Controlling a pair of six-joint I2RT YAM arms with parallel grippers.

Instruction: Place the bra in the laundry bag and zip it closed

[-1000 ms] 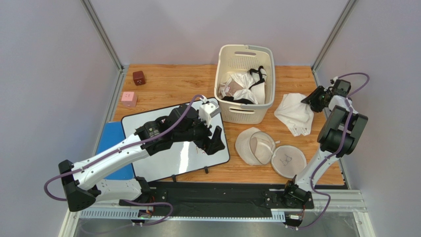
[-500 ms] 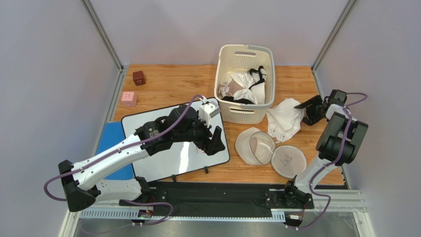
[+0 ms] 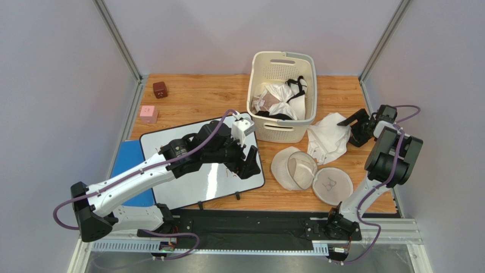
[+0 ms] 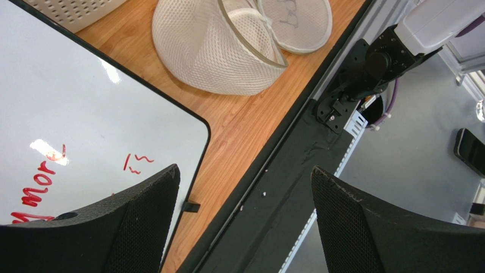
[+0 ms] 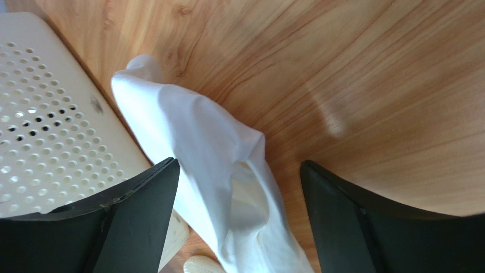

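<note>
Soft white fabric bra (image 3: pixel 329 139) is lying crumpled on the wooden desk (image 3: pixel 199 96), toward the right edge, touching the near right corner of the cream perforated plastic basket (image 3: pixel 282 132). The basket is sitting at the far edge, holding white and black garments.

Right gripper (image 3: pixel 356 128) is hanging low over the bra's right side. In the wrist view its jaws are standing wide, with a fold of the bra (image 5: pixel 216 187) lying between them, not pinched. The basket wall (image 5: pixel 51 131) is showing on the left of that view.

Round cream-white mesh laundry bag (image 3: pixel 310 175) is resting by the near edge, right of centre, just in front of the bra. It is unzipped, its deep body and flat round lid lying spread side by side.

Left gripper (image 3: pixel 250 165) is hovering over the near right corner of the black-framed whiteboard (image 3: pixel 193 182), jaws wide, nothing between them. The left wrist view is showing the bag (image 4: pixel 216 51) just beyond the board's corner (image 4: pixel 85 108), with red writing on the board.

Pink cube (image 3: pixel 148 114) and brown cube (image 3: pixel 160 89) are sitting near the far left corner.
</note>
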